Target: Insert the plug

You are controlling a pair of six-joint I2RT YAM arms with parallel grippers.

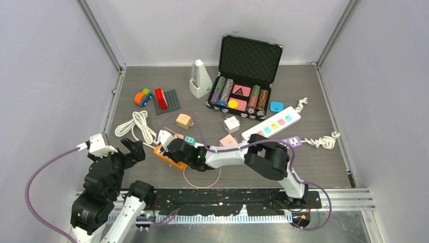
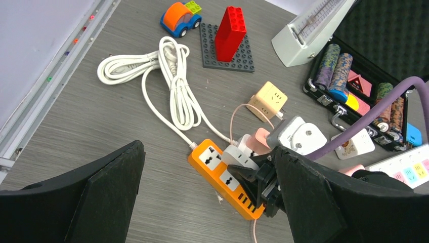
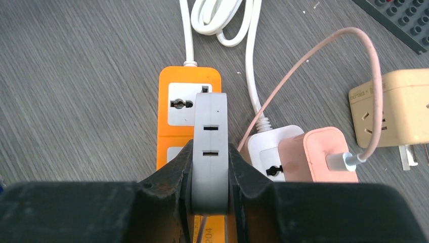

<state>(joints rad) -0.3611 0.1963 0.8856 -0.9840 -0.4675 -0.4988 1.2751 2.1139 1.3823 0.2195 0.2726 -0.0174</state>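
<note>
Grey flat plastic plug [image 3: 211,136] pinched by its flat sides in my right gripper [image 3: 211,164], over sockets of orange power strip [image 3: 166,86], seating unclear; light, stiff, smooth, so I judge mid-body hold best. Left gripper [image 1: 134,150] spread wide, empty, beside strip

Item 1: worktop [image 1: 324,162], dark grey with wood-grain streaks.
Item 2: power strip [image 3: 164,116], orange body, white socket faces.
Item 3: plug [image 3: 210,142], plain light grey; fingers [image 3: 167,185] on it matt black.
Item 4: coiled cable [image 2: 172,86], white.
Item 5: charger [image 3: 316,154], salmon pink, lead of the same pink.
Item 6: cube adapter [image 3: 392,106], beige.
Item 7: brick tower [image 2: 230,33], red, on a dark grey studded baseplate [image 2: 215,53].
Item 8: toy car [image 2: 179,17], blue, orange and green.
Item 9: long strip [image 1: 273,124], white with pastel sockets.
Item 10: case [image 1: 250,53], black; chips [image 1: 225,90] striped.
</note>
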